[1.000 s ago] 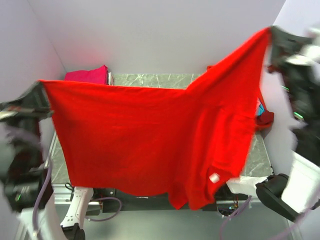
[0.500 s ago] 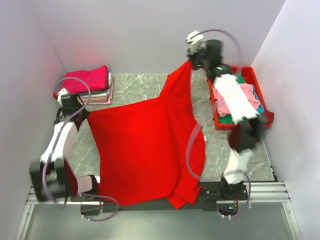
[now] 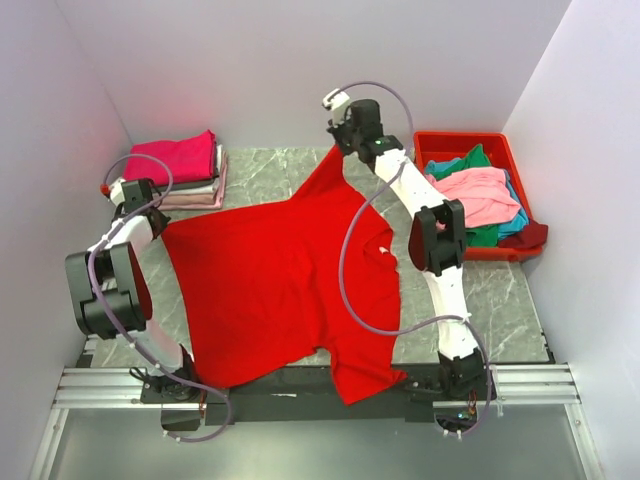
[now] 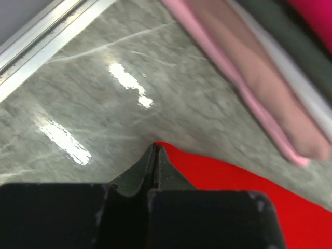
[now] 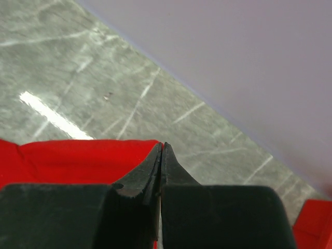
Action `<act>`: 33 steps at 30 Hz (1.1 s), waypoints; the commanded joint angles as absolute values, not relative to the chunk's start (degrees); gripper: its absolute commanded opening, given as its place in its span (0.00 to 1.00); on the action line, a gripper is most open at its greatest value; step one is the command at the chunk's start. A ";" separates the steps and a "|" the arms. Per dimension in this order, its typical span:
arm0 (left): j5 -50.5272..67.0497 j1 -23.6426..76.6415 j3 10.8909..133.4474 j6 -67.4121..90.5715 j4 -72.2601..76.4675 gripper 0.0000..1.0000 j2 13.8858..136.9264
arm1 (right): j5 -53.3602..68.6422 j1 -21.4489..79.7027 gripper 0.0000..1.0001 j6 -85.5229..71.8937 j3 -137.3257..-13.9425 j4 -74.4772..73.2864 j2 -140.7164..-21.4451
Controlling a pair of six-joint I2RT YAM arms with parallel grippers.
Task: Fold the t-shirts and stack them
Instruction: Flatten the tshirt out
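Now the left pincer [image 4: 155,153] pinches the red t-shirt [image 3: 280,290] corner; right pincer [image 5: 162,151] clamps its far edge.

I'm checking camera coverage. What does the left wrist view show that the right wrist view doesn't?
Left wrist only: the stack of folded shirts and a metal rail. Right wrist only: the wall and a red corner, probably the bin. Both: the marble table and the red shirt, pinched by the shut left gripper in one and the shut right gripper in the other.

Matt cloth t-shirt [image 3: 270,290], glossy marbled table [image 3: 265,170]
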State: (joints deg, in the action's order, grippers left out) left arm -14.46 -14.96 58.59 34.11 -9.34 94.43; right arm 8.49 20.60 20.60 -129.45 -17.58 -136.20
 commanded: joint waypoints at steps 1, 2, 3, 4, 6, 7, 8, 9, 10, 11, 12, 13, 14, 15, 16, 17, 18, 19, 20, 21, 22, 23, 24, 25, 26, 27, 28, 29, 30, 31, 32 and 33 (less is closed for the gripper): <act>-16.61 -16.52 61.78 33.05 -7.56 0.00 96.41 | 4.92 20.57 0.00 19.51 -132.89 -12.92 -134.12; -16.26 -16.70 62.57 32.70 -7.82 0.00 96.59 | 4.83 20.57 0.00 19.34 -132.80 -12.66 -133.86; -16.00 -16.61 62.84 32.26 -7.82 0.00 96.77 | 4.92 20.57 0.00 19.16 -132.02 -12.13 -133.60; -15.65 -16.79 63.19 31.21 -7.65 0.00 96.85 | 5.27 20.39 0.00 19.16 -131.84 -12.04 -132.90; -15.21 -16.79 64.33 30.41 -7.91 0.00 97.03 | 5.19 19.87 0.00 18.99 -131.49 -11.87 -132.28; -14.86 -16.79 64.77 29.63 -7.91 0.00 96.94 | 5.10 19.43 0.00 18.72 -131.75 -11.95 -131.75; -13.72 -16.79 65.91 29.10 -8.26 0.00 97.12 | 5.01 19.08 0.00 17.94 -132.10 -12.04 -131.57; -13.36 -16.79 66.70 28.83 -8.70 0.00 97.55 | 5.10 18.20 0.00 17.58 -133.23 -12.04 -131.40; -12.66 -16.79 67.58 28.22 -9.14 0.00 97.91 | 5.45 17.85 0.00 17.14 -133.94 -12.13 -131.31; -12.13 -16.79 69.15 27.95 -9.58 0.00 98.26 | 5.54 17.49 0.00 16.53 -134.73 -12.13 -131.31; -11.43 -16.79 69.95 27.78 -10.28 0.00 98.87 | 5.71 17.06 0.00 16.26 -136.48 -12.22 -131.40; -11.25 -16.79 70.40 27.51 -10.46 0.00 99.05 | 5.89 16.88 0.00 16.17 -137.45 -12.48 -131.74; -11.16 -16.79 71.01 27.34 -10.46 0.00 99.23 | 6.41 16.96 0.00 15.91 -138.24 -12.65 -131.92; -11.51 -16.79 71.10 26.99 -10.37 0.00 99.32 | 6.85 17.05 0.00 15.56 -139.21 -12.83 -131.92; -11.69 -16.79 71.36 26.72 -10.37 0.00 99.40 | 7.38 17.31 0.00 15.21 -139.31 -12.75 -131.92; -11.95 -16.79 71.54 26.46 -10.46 0.00 99.49 | 7.64 17.49 0.00 14.86 -139.22 -12.66 -131.92; -12.13 -16.79 71.72 25.93 -10.55 0.00 99.67 | 7.82 17.93 0.00 14.85 -138.78 -12.05 -131.92; -12.22 -16.79 71.98 25.58 -10.55 0.00 99.84 | 7.82 18.54 0.00 14.94 -138.52 -11.87 -131.92; -12.13 -16.87 72.07 25.40 -10.72 0.00 100.10 | 7.82 19.07 0.00 14.85 -138.25 -11.78 -132.10; -12.04 -16.87 72.24 25.05 -10.72 0.00 100.63 | 7.74 19.25 0.00 14.85 -138.16 -11.78 -132.19; -11.87 -16.88 72.59 24.87 -10.90 0.00 100.90 | 7.73 19.68 0.00 14.85 -138.16 -11.86 -132.54; -11.87 -16.88 72.77 24.70 -10.99 0.00 101.25 | 7.73 19.77 0.00 14.59 -138.08 -11.69 -132.63; -11.78 -16.79 73.03 24.70 -10.90 0.00 101.95 | 7.82 19.78 0.00 14.42 -137.99 -11.86 -132.71; -11.43 -16.87 73.47 24.52 -10.99 0.00 102.30 | 7.82 19.78 0.00 14.24 -137.99 -11.87 -132.80; -11.34 -16.87 73.65 24.43 -11.07 0.00 102.48 | 7.74 19.69 0.00 14.41 -137.81 -11.87 -132.72; -11.25 -16.88 73.74 24.52 -10.90 0.00 102.65 | 7.65 19.60 0.00 14.50 -136.94 -11.78 -132.54; -11.16 -16.88 73.57 24.43 -10.72 0.00 102.48 | 7.73 19.60 0.00 14.59 -136.32 -11.60 -131.76; -10.90 -16.88 73.30 24.43 -10.11 0.00 101.78 | 7.73 19.51 0.00 14.85 -134.67 -11.08 -131.31; -10.90 -16.88 73.13 24.35 -9.67 0.00 101.43 | 7.82 19.42 0.00 14.85 -133.87 -10.90 -130.87; -10.72 -16.88 72.17 24.26 -9.15 0.00 100.82 | 8.00 19.25 0.00 14.94 -133.16 -10.72 -129.91; -10.29 -16.88 71.55 24.26 -7.92 0.00 100.29 | 8.52 19.16 0.00 14.59 -132.02 -10.64 -129.47; -10.11 -16.88 71.02 24.17 -7.39 0.00 99.15 | 8.96 18.73 0.00 14.24 -131.49 -10.81 -129.03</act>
